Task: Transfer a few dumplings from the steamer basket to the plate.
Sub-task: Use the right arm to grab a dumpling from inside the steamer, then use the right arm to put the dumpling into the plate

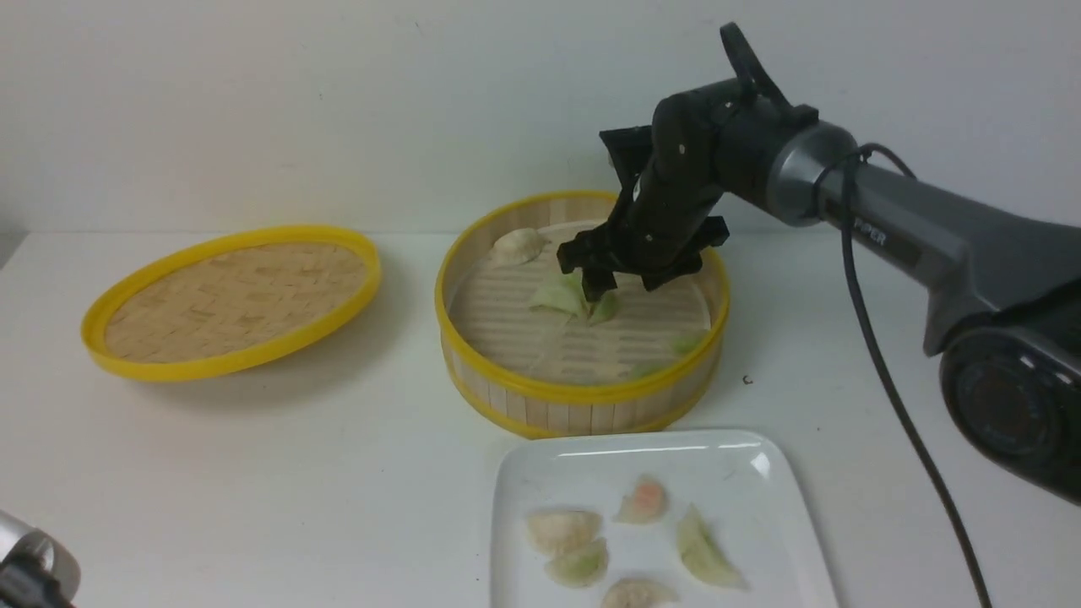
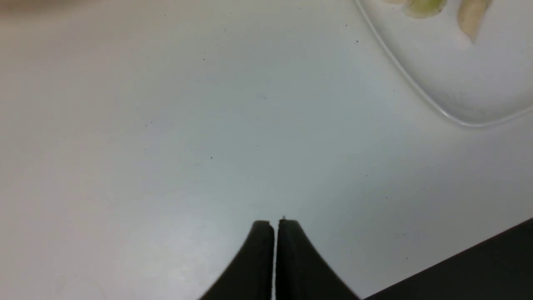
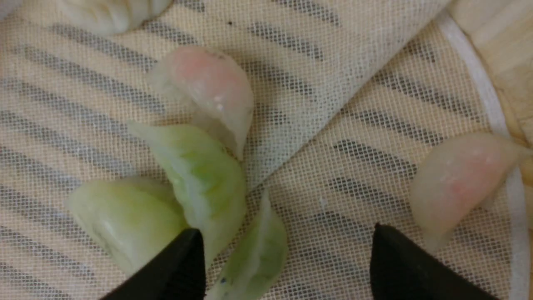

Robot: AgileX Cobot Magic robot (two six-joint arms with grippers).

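Note:
The steamer basket (image 1: 583, 397) stands mid-table, lined with mesh cloth (image 3: 366, 125). Inside lie green dumplings (image 1: 559, 297), a cream one (image 1: 518, 246) at the back and two green ones at the front right (image 1: 686, 343). My right gripper (image 1: 601, 291) is down inside the basket, open, its jaws (image 3: 287, 250) astride a green dumpling (image 3: 258, 254); other green ones (image 3: 204, 179) and pink ones (image 3: 212, 87) lie close by. The plate (image 1: 735, 460) in front holds several dumplings (image 1: 642, 500). My left gripper (image 2: 275, 223) is shut and empty over bare table beside the plate (image 2: 458, 96).
The shallow woven yellow-rimmed lid (image 1: 232, 300) lies on the table to the left of the basket. The right arm's black cable (image 1: 887, 380) hangs over the table at the right. A white wall closes the back.

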